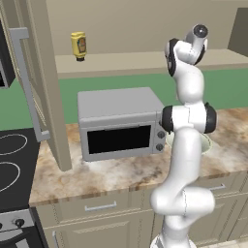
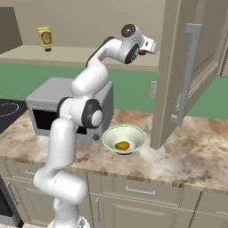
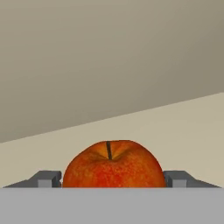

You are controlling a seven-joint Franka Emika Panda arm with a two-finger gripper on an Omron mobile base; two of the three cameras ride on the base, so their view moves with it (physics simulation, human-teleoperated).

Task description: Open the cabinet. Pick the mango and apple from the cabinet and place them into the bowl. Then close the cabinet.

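Beige and standing open, the cabinet (image 2: 187,67) shows its door swung out over the counter (image 2: 196,151), the long silver bar handle (image 2: 186,73) facing the room. Taking the grey microwave (image 2: 67,107) as the landmark and going left to right in the right base view: up and to the left of it, on the cabinet shelf (image 2: 67,55), stands a yellow squeeze bottle (image 2: 45,38). Just right of the microwave, on the counter, sits the pale bowl (image 2: 124,139), and the mango (image 2: 122,145) lies inside it, yellow-green with an orange blush. Above and right of the microwave the white arm reaches into the cabinet at shelf height; a spot of red shows at the hand there.

In the hand view the apple (image 3: 113,165) rests on the cabinet shelf, stem up, directly between the two dark fingertips (image 3: 46,178). The gripper (image 3: 113,179) has its fingers spread wide, one on each side of the fruit and close to its skin; whether they press on it cannot be told.

In the left base view the microwave stands right of the open cabinet door, and the stove (image 1: 12,164) lies to the left of that door.
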